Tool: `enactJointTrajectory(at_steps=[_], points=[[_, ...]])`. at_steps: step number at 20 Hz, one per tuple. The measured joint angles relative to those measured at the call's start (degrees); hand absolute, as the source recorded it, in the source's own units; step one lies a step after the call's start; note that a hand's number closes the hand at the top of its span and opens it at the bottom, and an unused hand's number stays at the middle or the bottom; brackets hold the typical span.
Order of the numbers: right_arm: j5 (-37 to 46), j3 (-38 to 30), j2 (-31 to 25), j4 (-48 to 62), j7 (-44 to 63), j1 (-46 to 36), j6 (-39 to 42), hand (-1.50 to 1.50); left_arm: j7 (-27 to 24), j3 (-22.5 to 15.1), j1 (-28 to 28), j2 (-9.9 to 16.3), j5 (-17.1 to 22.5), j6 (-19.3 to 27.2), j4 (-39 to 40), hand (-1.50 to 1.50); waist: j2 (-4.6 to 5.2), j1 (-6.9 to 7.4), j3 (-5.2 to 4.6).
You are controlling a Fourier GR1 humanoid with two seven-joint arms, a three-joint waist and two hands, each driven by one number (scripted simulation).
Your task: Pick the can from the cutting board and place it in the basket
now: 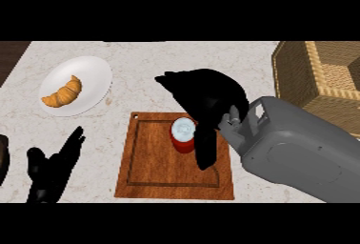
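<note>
1. Two hands are showing: the right hand (pixel 207 97) is hovering over the board's upper right part, its fingers spread and relaxed, holding nothing.
2. One dark finger or thumb of it is hanging down just right of the can (pixel 184 135), close beside it; whether it is touching the can I cannot tell.
3. The grey right forearm (pixel 299 152) is coming in from the lower right, crossing the board's right edge.
4. The can, red with a silvery top, is standing upright on the board (pixel 151 164), in its upper middle part.
5. The left hand (pixel 53 164) is resting at the lower left, fingers straight and pointing up, well apart from the board.
6. A white plate (pixel 95 71) is lying at the upper left, bearing a croissant (pixel 65 93).
7. The wicker basket (pixel 295 71) is sitting at the upper right corner of the pale counter (pixel 141 62), well apart from the can.
</note>
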Motion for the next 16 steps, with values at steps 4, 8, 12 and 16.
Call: enactJointTrajectory(at_steps=[4, 8, 12, 16], points=[[2.96, 0.83, 0.71, -0.57, -0.58, 2.88, -0.69, -1.5, 0.15, -0.19, -0.19, -0.75, -0.68, 0.06, 0.0, 0.0, -0.04, -0.09, 0.04], [6.68, 1.66, 1.17, -0.39, -2.29, 6.18, -1.54, -1.5, -0.52, 0.23, -0.23, -0.77, -1.04, -0.78, 0.63, 0.0, -0.02, -0.06, 0.11], [10.23, 2.26, 3.57, 1.64, -3.22, 7.61, -2.4, -1.5, 1.4, 0.37, -1.42, -1.02, -1.1, -1.08, 1.03, 0.0, 0.04, 0.11, 0.13], [13.13, 2.27, 4.6, 2.61, -4.31, 9.63, -2.86, -1.5, 0.46, 0.94, -1.08, -1.21, -1.39, -1.75, 1.37, 0.0, 0.0, 0.16, 0.17]])
